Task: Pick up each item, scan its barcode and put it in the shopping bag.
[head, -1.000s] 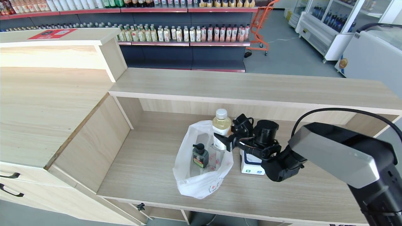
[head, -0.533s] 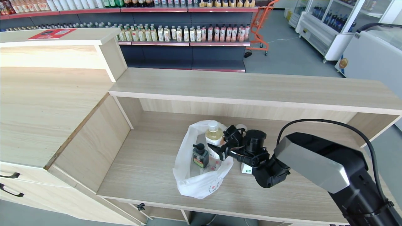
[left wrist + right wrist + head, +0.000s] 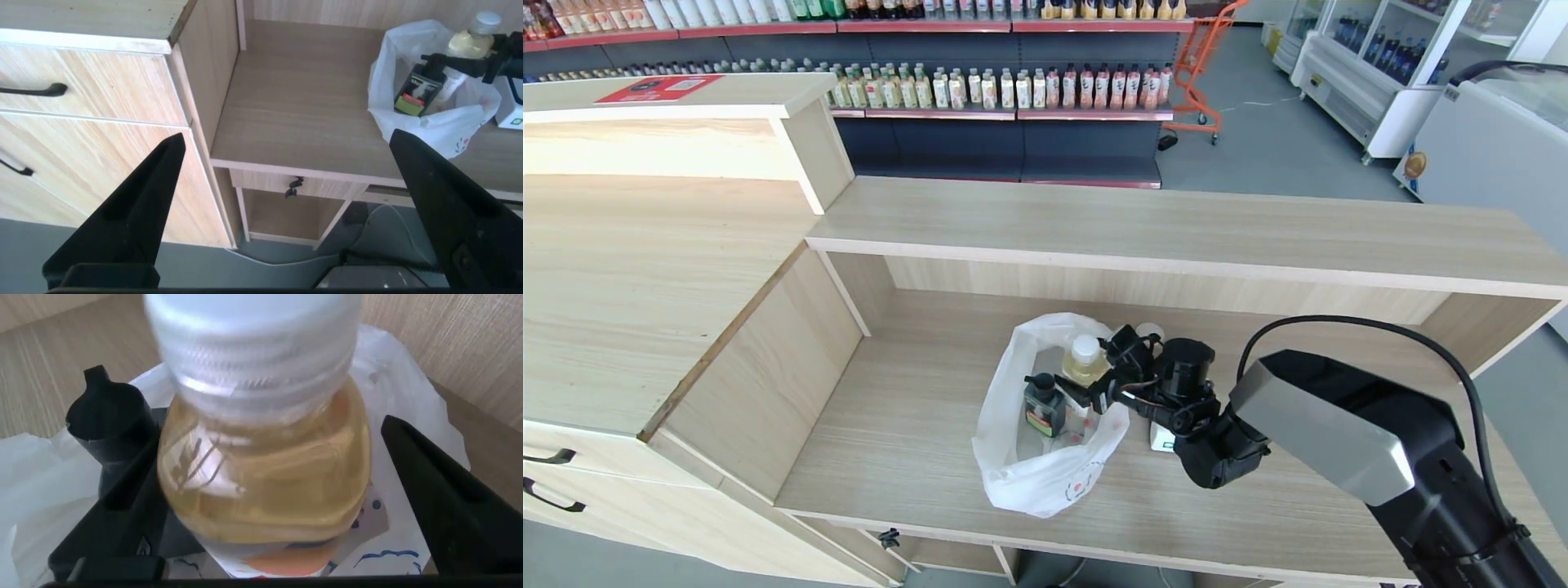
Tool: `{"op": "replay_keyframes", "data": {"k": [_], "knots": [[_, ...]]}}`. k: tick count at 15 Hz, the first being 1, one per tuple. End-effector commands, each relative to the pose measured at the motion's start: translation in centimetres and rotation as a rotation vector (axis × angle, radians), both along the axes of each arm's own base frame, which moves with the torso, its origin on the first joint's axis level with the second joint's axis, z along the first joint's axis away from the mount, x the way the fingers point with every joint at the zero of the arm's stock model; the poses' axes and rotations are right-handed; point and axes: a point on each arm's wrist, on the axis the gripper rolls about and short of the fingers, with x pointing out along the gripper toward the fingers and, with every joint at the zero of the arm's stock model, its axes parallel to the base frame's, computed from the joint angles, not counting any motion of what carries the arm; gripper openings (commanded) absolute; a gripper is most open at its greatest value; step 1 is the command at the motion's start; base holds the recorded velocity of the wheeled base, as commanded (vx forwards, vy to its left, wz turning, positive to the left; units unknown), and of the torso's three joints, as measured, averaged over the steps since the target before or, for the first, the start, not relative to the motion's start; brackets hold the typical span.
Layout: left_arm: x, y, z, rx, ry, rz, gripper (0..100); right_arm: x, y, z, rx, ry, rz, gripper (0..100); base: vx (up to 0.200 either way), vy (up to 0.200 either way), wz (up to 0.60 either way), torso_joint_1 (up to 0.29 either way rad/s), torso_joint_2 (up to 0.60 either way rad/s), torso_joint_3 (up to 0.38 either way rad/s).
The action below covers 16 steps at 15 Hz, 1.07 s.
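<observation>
I am releasing the tea bottle [image 3: 1085, 359] from my right gripper [image 3: 1086, 392] at frame centre, inside the shopping bag [image 3: 1045, 482], beside a dark pump bottle [image 3: 1043, 404]; a white scanner [image 3: 1161, 439] is sitting just right.

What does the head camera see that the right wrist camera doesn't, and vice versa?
Head view only: the store shelves, the wooden counter and the white scanner beside the shopping bag. Right wrist view only: the ridges on the cap. Both: the right claw releasing the bottle at the bag's open mouth, next to the black pump bottle.
</observation>
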Motion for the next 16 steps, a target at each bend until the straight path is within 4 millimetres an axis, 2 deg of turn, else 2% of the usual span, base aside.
{"op": "replay_keyframes", "data": {"k": [1, 2, 3, 5, 7, 8, 9, 10, 11, 12, 13, 14, 15, 16], "knots": [[0.0, 0.0, 0.0, 0.0, 0.0, 0.0, 100, -0.1, -0.2, 1.2, 0.022, -0.003, -0.002, 100, 0.0, 0.0, 0.0, 0.0, 0.0, 0.0], [0.0, 0.0, 0.0, 0.0, 0.0, 0.0, 100, -0.2, -0.3, 3.0, 0.074, 0.01, -0.005, 100, 0.0, 0.0, 0.0, 0.0, 0.0, 0.0], [0.0, 0.0, 0.0, 0.0, 0.0, 0.0, 100, -1.0, -0.7, 5.9, 0.141, 0.037, -0.002, 100, 0.0, 0.0, 0.0, 0.0, 0.0, 0.0], [0.0, 0.0, 0.0, 0.0, 0.0, 0.0, 100, -4.8, -3.2, 10.9, 0.212, 0.11, -0.011, 100, 0.0, 0.0, 0.0, 0.0, 0.0, 0.0], [0.0, 0.0, 0.0, 0.0, 0.0, 0.0, 100, -8.6, -6.7, 13.6, 0.219, 0.189, -0.048, 100, 0.0, 0.0, 0.0, 0.0, 0.0, 0.0], [0.0, 0.0, 0.0, 0.0, 0.0, 0.0, 100, -10.8, -8.6, 15.0, 0.215, 0.242, -0.054, 100, 0.0, 0.0, 0.0, 0.0, 0.0, 0.0], [0.0, 0.0, 0.0, 0.0, 0.0, 0.0, 100, -15.5, -11.7, 17.6, 0.202, 0.332, -0.087, 100, 0.0, 0.0, 0.0, 0.0, 0.0, 0.0], [0.0, 0.0, 0.0, 0.0, 0.0, 0.0, 100, -17.3, -12.6, 18.3, 0.19, 0.362, -0.112, 100, 0.0, 0.0, 0.0, 0.0, 0.0, 0.0], [0.0, 0.0, 0.0, 0.0, 0.0, 0.0, 100, -21.6, -14.4, 19.8, 0.181, 0.388, -0.182, 100, 0.0, 0.0, 0.0, 0.0, 0.0, 0.0], [0.0, 0.0, 0.0, 0.0, 0.0, 0.0, 100, -26.5, -16.1, 20.1, 0.163, 0.37, -0.282, 100, 0.0, 0.0, 0.0, 0.0, 0.0, 0.0], [0.0, 0.0, 0.0, 0.0, 0.0, 0.0, 100, -29.0, -16.9, 19.9, 0.163, 0.332, -0.325, 100, 0.0, 0.0, 0.0, 0.0, 0.0, 0.0], [0.0, 0.0, 0.0, 0.0, 0.0, 0.0, 100, -32.9, -18.1, 19.3, 0.187, 0.264, -0.364, 100, 0.0, 0.0, 0.0, 0.0, 0.0, 0.0], [0.0, 0.0, 0.0, 0.0, 0.0, 0.0, 100, -34.9, -18.6, 18.5, 0.196, 0.233, -0.38, 100, 0.0, 0.0, 0.0, 0.0, 0.0, 0.0], [0.0, 0.0, 0.0, 0.0, 0.0, 0.0, 100, -38.0, -19.7, 17.0, 0.202, 0.163, -0.434, 100, 0.0, 0.0, 0.0, 0.0, 0.0, 0.0]]}}
